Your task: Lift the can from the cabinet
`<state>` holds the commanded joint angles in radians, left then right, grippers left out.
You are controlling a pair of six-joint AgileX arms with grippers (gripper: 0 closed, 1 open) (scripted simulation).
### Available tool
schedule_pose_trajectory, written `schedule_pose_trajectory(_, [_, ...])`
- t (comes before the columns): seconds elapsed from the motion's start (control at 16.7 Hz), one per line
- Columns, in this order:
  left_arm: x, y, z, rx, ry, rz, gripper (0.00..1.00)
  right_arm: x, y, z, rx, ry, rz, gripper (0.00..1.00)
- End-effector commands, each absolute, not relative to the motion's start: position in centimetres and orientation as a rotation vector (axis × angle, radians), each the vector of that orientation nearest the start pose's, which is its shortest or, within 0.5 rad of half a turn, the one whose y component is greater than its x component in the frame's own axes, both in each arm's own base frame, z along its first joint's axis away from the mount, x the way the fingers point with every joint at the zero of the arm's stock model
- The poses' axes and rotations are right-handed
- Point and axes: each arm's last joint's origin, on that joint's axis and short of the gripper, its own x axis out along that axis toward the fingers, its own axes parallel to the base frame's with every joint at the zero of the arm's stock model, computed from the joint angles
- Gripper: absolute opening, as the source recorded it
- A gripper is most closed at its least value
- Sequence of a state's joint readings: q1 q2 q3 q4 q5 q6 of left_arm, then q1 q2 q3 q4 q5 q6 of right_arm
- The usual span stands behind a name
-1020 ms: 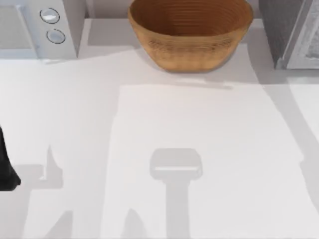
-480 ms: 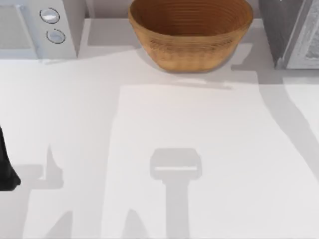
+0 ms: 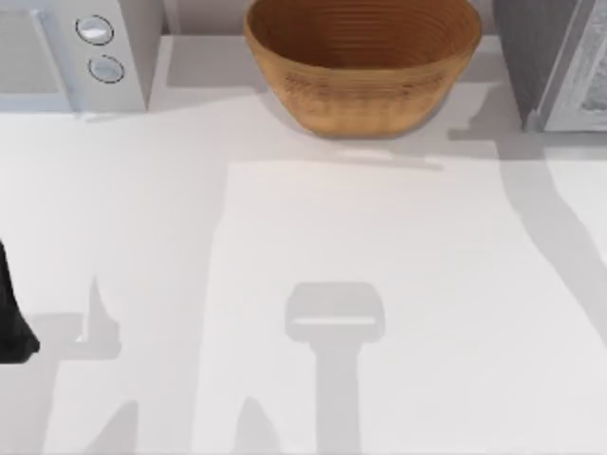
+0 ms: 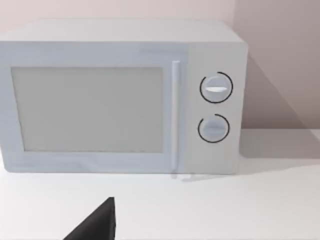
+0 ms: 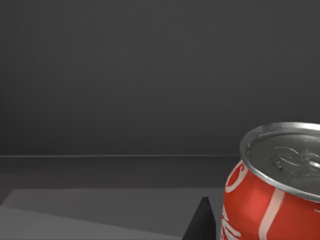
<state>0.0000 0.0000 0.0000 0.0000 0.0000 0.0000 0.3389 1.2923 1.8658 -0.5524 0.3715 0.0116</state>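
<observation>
A red can (image 5: 272,200) with a silver top stands upright inside the dark cabinet (image 5: 150,75), on its grey floor. A dark part of my right gripper (image 5: 201,225) shows close beside the can, apart from it. From above, the grey cabinet (image 3: 545,57) stands at the table's back right corner. My left gripper (image 3: 11,327) is parked at the table's left edge, and its dark tip (image 4: 95,227) points at the microwave.
A white microwave (image 3: 66,52) with two round knobs stands at the back left. A woven brown basket (image 3: 360,90) sits at the back centre. Arm shadows fall across the white table (image 3: 313,218).
The right arm's shadow at the table's right has shifted a little. The left arm, basket and microwave have not moved.
</observation>
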Motion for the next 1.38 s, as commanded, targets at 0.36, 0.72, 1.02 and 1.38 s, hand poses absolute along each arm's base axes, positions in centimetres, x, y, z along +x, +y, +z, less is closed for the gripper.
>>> schedule_pose_trajectory(0.36, [10.6, -0.1, 16.0, 0.0, 0.0, 0.0, 1.0, 18.2, 4.4, 50.3, 0.001, -0.029, -0.054, 0.0])
schedule_pose_trajectory(0.72, [10.6, -0.1, 16.0, 0.0, 0.0, 0.0, 1.0, 14.1, 2.1, 42.2, -0.003, -0.022, -0.052, 0.0])
schedule_pose_trajectory(1.02, [10.6, -0.1, 16.0, 0.0, 0.0, 0.0, 1.0, 11.4, 0.8, 32.5, -0.003, -0.013, -0.033, 0.0])
schedule_pose_trajectory(1.38, [10.6, -0.1, 16.0, 0.0, 0.0, 0.0, 1.0, 10.5, 0.1, 20.9, -0.001, 0.006, -0.01, 0.0])
